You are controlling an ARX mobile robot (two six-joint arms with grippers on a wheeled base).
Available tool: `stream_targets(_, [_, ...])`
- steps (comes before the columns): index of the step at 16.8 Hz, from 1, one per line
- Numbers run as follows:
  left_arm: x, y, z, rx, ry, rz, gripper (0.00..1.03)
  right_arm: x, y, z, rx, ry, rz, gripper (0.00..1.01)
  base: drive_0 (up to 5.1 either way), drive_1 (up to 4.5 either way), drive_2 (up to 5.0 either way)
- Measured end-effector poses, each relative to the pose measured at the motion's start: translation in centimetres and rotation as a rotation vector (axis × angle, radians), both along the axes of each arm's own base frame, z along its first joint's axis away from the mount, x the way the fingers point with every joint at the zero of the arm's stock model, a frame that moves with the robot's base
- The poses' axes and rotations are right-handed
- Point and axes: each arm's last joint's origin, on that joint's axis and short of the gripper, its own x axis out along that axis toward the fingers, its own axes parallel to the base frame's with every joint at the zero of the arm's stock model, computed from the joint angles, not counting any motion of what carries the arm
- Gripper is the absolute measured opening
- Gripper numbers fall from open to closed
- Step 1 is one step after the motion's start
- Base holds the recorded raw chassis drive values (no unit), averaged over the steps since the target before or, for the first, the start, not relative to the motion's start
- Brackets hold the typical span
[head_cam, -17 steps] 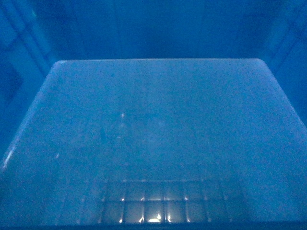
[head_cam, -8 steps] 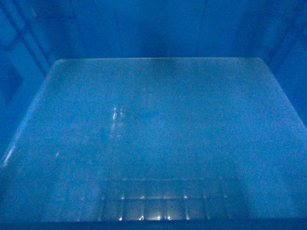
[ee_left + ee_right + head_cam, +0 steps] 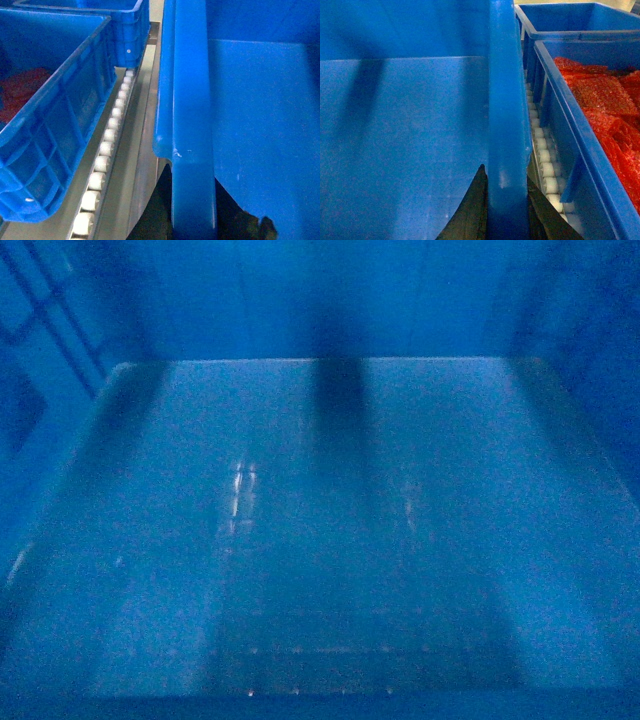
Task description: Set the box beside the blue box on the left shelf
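Note:
The box [image 3: 320,520] fills the head view, which looks into its bare bright-blue floor and far wall. My left gripper [image 3: 192,220] is shut on the box's left rim [image 3: 187,125], with one black finger [image 3: 155,210] on each side of it. My right gripper [image 3: 506,215] is shut the same way on the right rim [image 3: 506,125]. A blue box [image 3: 60,100] holding something red stands on the shelf just left of the held box. Between them lies a roller rail [image 3: 107,145]. Neither gripper shows in the head view.
A second blue crate [image 3: 125,25] stands behind the left one. On the right, a blue crate [image 3: 570,125] full of red bubble wrap [image 3: 605,100] stands close beside the held box. White rollers [image 3: 542,145] lie between them, and another blue crate [image 3: 570,20] stands farther back.
In the head view a dark vertical shadow band has appeared across the box's floor and far wall. The bright grid glints near the bottom edge have faded.

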Motion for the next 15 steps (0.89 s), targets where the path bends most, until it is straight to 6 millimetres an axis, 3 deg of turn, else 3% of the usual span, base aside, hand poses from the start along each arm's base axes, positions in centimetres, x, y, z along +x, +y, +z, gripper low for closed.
stream_targets(2, [0.01, 0.0, -0.03, 0.001, 0.003, 0.0, 0.08, 0.01, 0.0, -0.06, -0.002, 0.006, -0.001, 0.09, 0.0, 4.32, -4.3])
stream_targets(15, [0.0, 0.0, -0.03, 0.001, 0.003, 0.0, 0.08, 0.0, 0.0, -0.05, -0.001, 0.004, -0.001, 0.09, 0.0, 0.0, 0.0])
